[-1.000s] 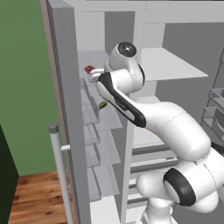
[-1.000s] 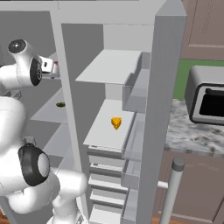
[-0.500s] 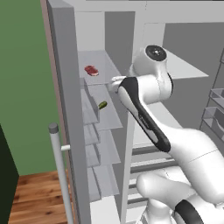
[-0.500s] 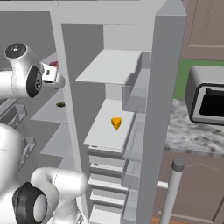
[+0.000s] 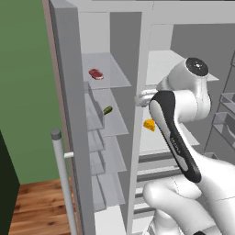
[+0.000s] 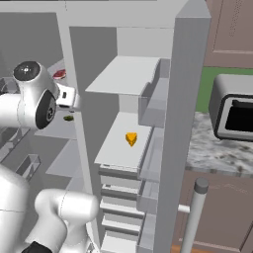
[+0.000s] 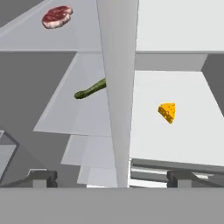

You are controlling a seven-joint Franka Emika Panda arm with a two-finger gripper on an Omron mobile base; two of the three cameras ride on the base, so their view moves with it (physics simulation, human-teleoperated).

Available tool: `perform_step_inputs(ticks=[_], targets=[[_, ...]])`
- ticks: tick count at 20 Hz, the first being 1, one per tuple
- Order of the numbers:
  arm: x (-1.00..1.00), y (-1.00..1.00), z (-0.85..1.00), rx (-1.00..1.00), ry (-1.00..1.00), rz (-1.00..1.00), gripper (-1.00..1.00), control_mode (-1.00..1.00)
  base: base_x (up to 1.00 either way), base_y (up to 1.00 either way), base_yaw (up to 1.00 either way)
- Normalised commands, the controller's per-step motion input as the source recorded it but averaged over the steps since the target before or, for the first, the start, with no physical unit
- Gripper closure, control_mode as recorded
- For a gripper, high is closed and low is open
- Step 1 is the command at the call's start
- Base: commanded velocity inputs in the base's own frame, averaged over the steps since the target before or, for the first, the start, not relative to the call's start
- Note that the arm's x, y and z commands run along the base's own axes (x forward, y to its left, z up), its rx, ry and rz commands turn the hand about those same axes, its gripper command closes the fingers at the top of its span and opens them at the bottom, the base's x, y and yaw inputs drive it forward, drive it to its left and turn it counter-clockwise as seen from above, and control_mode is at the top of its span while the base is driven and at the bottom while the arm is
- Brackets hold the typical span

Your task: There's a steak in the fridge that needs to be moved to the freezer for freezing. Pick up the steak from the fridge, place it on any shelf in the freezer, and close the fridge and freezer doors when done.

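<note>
The steak (image 7: pixel 57 16) is lying flat on a freezer shelf (image 7: pixel 26 39), looking soft and limp; the claw (image 7: pixel 111 178) is gaping wide, holding nothing.

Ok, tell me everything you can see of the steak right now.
The steak is a small flat slab of red meat with paler pink-white marbling and a pale rim, roughly oval. It lies flat on the top translucent shelf of the freezer, the narrower compartment, above the shelf carrying the green vegetable. Nothing but the shelf touches it. The gripper is open and well back from it, facing the divider between the compartments.
</note>
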Motion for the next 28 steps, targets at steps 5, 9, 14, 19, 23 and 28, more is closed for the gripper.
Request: perform_step_inputs(ticks=[5, 9, 14, 19, 23, 28], targets=[[0.0, -0.44, -0.15, 0.0, 0.02, 0.0, -1.0, -1.0, 0.0, 0.0, 0.0], [-0.16, -0.37, -0.16, 0.0, 0.0, 0.0, -1.0, -1.0, 0.0, 0.0, 0.0], [-0.28, -0.05, -0.22, 0.0, -0.02, 0.0, -1.0, -1.0, 0.0, 0.0, 0.0], [-0.08, 0.0, -0.22, -0.01, -0.06, 0.0, -1.0, -1.0, 0.0, 0.0, 0.0], [-0.16, 0.0, -0.05, 0.0, -0.07, 0.0, -1.0, -1.0, 0.0, 0.0, 0.0], [0.0, 0.0, 0.0, 0.0, 0.0, 0.0, -1.0, 1.0, -0.85, -0.09, 0.0]])
